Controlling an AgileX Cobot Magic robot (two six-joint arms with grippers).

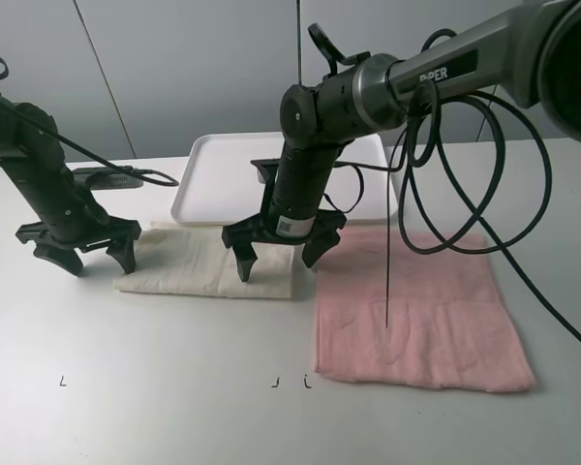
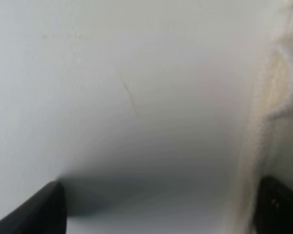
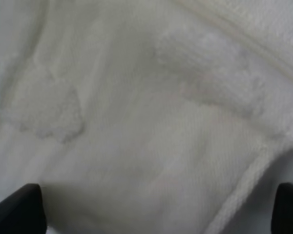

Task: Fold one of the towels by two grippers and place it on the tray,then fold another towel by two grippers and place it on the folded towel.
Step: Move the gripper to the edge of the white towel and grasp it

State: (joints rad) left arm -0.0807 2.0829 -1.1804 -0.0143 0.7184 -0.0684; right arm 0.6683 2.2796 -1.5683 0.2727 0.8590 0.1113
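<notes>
The cream towel [image 1: 189, 263] lies flat on the table in front of the white tray [image 1: 223, 174]. To its right lies the pink towel [image 1: 416, 310], spread out. My left gripper [image 1: 92, 260] is open at the cream towel's left edge. In the left wrist view the left gripper [image 2: 156, 214] is mostly over bare table, with the cream towel's edge [image 2: 278, 112] by one finger. My right gripper [image 1: 279, 263] stands open over the cream towel's right end. Cream terry [image 3: 136, 122] fills the right wrist view between the spread fingers of the right gripper [image 3: 154, 214]. Neither gripper holds anything.
Black cables [image 1: 465, 174] loop down from the right arm over the pink towel's back edge, and a thin one [image 1: 387, 281] hangs onto its middle. Small black marks [image 1: 271, 384] sit on the table near the front. A grey wall stands behind the tray.
</notes>
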